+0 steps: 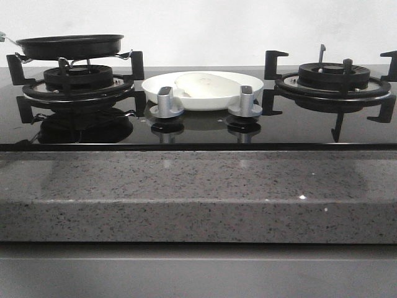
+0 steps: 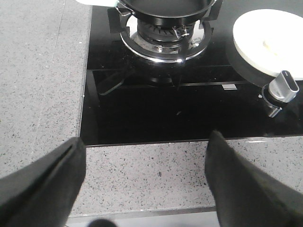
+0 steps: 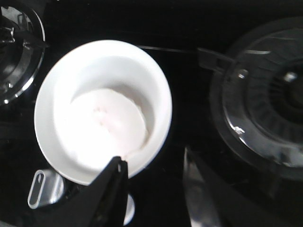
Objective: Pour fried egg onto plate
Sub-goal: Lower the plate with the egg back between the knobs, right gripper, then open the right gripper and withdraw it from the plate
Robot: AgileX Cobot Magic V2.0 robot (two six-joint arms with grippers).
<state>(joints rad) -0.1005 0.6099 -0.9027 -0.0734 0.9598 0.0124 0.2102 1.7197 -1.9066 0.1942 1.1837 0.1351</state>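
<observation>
The fried egg [image 1: 201,84] lies pale side up in the white plate [image 1: 205,104], which stands between the two burners behind the knobs. In the right wrist view the egg [image 3: 111,120] rests in the plate [image 3: 161,94], and my right gripper [image 3: 152,157] is open above the black glass, one fingertip just over the plate's rim. The black pan [image 1: 68,45] sits on the left burner and no egg shows in it. My left gripper [image 2: 147,142] is open and holds nothing, over the speckled counter in front of the hob. The pan [image 2: 165,7] and plate [image 2: 251,47] lie beyond it.
Two silver knobs [image 1: 165,102] [image 1: 245,101] stand in front of the plate. The right burner [image 1: 335,77] has raised black pan supports. A grey speckled stone counter [image 1: 186,198] runs along the hob's front and left side [image 2: 42,85].
</observation>
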